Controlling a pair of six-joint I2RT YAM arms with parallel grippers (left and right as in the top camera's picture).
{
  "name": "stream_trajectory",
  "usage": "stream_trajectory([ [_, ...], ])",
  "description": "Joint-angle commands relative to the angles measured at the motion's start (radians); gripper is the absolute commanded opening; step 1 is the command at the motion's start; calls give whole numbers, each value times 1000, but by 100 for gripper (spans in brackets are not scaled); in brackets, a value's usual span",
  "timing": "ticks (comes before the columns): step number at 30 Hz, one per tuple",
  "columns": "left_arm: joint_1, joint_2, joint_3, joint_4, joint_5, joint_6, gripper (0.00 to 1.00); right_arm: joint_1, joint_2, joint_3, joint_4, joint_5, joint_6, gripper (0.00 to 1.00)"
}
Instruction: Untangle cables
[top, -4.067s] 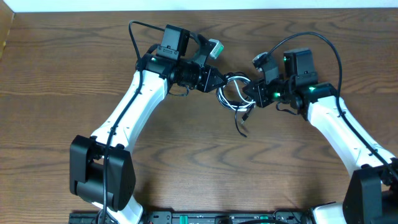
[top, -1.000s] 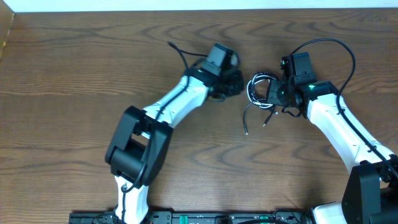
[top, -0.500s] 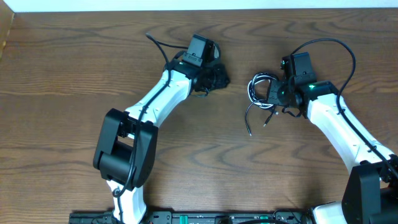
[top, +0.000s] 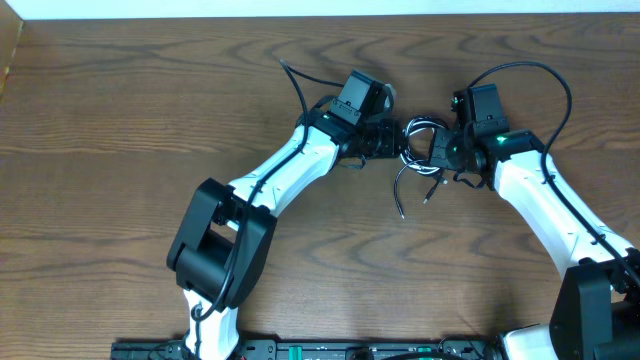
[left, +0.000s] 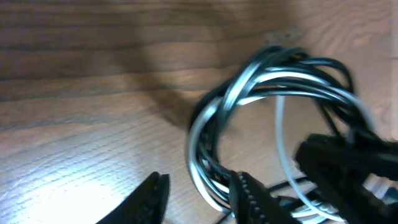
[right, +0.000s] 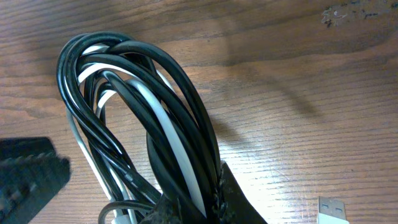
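Observation:
The black and white cables form one tangled coil held above the wood table, with loose ends trailing toward the front. My right gripper is shut on the coil's right side; in the right wrist view its fingers pinch the black and white strands. My left gripper is open at the coil's left edge. In the left wrist view its fingers straddle the coil's near edge, and the coil rises beyond them.
A white USB plug hangs above the table beside my right fingers. The table's far edge runs along the top. The left finger tip shows in the right wrist view.
My left gripper swung away to the left, then came back right to the coil's left edge. The right gripper and the coil have moved to the right.

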Motion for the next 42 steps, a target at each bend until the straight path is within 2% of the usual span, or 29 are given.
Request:
stream_trajectory([
  [1, 8, 32, -1, 6, -26, 5, 33, 5, -1, 0, 3, 8, -4, 1],
  [10, -27, 51, -3, 81, -27, 5, 30, 6, -1, 0, 2, 7, -3, 1],
  [22, -23, 93, -4, 89, -58, -17, 8, 10, 0, 0, -11, 5, -4, 1],
  [32, 68, 53, -4, 45, -76, 78, 7, 10, 0, 0, -17, 3, -27, 1],
  [35, 107, 29, -4, 22, -87, 86, 7, 10, -1, 0, -4, -64, -118, 1],
  [39, 150, 22, -4, -16, -87, 89, 8, 10, -3, 0, 35, -324, -361, 1],
  [42, 174, 22, -4, -57, -86, 108, 7, 9, -21, 1, 46, -454, -435, 1],
])
